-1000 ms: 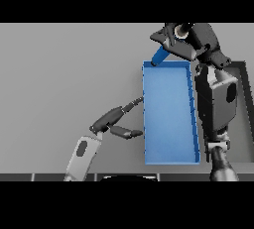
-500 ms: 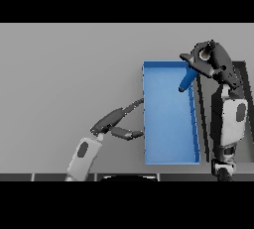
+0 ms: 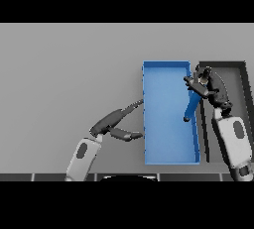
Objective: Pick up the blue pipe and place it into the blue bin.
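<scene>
My right robot hand pinches the pipe over the bin; a dark tray lies beside. My left robot hand, spread, touches the bin's wall.

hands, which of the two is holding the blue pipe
The right hand, over the blue bin's right wall, fingers curled round the blue pipe hanging inside. The left hand holds nothing, straight fingers against the bin's left wall.

2 white-and-grey arms end in dark hands.
</scene>
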Controlling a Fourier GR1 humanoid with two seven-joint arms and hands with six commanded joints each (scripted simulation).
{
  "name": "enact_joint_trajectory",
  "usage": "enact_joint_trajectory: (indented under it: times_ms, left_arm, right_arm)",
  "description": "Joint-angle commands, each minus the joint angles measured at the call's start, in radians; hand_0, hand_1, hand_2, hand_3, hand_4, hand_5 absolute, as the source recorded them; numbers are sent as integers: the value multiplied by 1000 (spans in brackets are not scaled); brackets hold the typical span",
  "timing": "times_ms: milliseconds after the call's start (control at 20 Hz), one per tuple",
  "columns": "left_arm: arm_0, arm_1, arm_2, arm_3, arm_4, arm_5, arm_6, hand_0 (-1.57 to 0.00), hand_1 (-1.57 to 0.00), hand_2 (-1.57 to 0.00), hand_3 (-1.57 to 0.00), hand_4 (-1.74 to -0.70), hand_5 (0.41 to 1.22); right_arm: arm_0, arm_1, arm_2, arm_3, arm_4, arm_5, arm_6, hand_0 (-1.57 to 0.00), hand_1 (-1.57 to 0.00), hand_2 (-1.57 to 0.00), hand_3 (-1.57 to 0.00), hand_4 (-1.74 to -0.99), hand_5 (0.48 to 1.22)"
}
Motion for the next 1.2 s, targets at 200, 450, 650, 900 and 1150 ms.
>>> enact_joint_trajectory:
  times_ms: [200, 450, 650, 900, 1150]
  left_arm:
    - [1, 7, -3, 1, -15, 8, -6, 1, 1, 1, 1, -882, 421]
    - [0, 5, 0, -9, -10, 10, 0, 1, 1, 1, 1, -878, 428]
    - [16, 5, -6, -27, 0, 1, 4, 1, 1, 1, 1, -886, 428]
    - [2, -6, -5, -34, 2, 5, 39, 1, 1, 1, 1, -885, 427]
    - [3, 1, 0, -29, 0, 7, 22, 1, 1, 1, 1, -888, 429]
  right_arm:
    - [-7, -206, 285, 57, -189, -262, 0, -1465, -1336, -1339, -788, -1678, 1221]
    - [-165, -408, 602, 105, -419, -311, 0, -479, -437, -438, -258, -1275, 1186]
    - [-268, -470, 763, 126, -431, -234, -9, -196, -179, -179, -105, -1110, 979]
    - [-329, -481, 852, 134, -411, -211, -8, -63, -58, -58, -34, -1056, 817]
    - [-321, -487, 882, 139, -397, -209, -2, -20, -18, -18, -10, -1033, 696]
